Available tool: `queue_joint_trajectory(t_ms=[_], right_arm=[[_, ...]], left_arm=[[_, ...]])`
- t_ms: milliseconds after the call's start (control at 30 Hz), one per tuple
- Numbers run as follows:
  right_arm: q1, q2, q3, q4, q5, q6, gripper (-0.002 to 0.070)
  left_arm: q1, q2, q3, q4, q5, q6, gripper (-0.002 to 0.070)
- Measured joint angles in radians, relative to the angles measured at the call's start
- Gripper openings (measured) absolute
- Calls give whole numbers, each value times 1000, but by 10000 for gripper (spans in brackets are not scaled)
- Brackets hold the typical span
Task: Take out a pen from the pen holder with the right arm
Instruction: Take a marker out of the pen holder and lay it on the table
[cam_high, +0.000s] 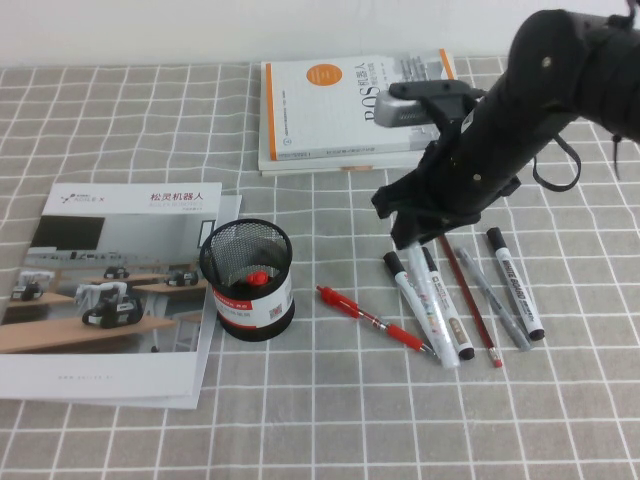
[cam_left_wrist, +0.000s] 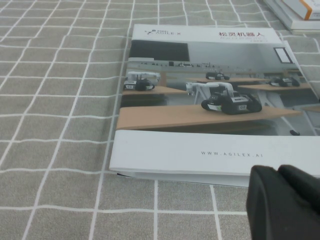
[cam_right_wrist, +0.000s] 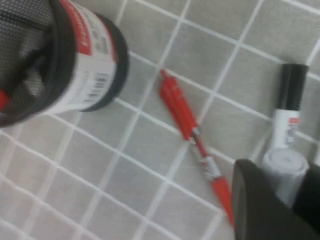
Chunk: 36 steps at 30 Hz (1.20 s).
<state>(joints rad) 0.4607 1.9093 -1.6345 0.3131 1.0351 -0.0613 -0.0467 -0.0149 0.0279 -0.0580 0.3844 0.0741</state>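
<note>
- Right gripper (cam_high: 413, 238) hangs over the loose pens (cam_high: 505, 290), fingers narrow, pinching a marker (cam_right_wrist: 285, 167).
- Holder (cam_high: 247, 278) sits at its 9 o'clock, well apart. One red-capped pen (cam_high: 258, 277) is inside, near upright, I'd judge.
- Right arm looks nearer.
- Left gripper (cam_left_wrist: 285, 200) is parked at the brochure (cam_left_wrist: 200, 100) edge; its grip can't be told.

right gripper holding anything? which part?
Right gripper, above the loose pens, seems shut on a grey-white marker near one end. Left gripper, beside the brochure, shows nothing held.
</note>
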Motion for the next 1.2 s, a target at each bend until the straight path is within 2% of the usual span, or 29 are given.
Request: queue_joint_trajectory(t_ms=[200,400,700,1200], right_arm=[[-47,29,-13,-155,26,78,97],[-156,29,-13,-196,66,104,97],[-240,61,-15,-218,86,109,97],[-249,145,-15,-212,50,109,97]], left_arm=[[0,0,0,1,0,0,-3],[0,0,0,1,0,0,-3],[0,0,0,1,0,0,-3],[0,0,0,1,0,0,-3]])
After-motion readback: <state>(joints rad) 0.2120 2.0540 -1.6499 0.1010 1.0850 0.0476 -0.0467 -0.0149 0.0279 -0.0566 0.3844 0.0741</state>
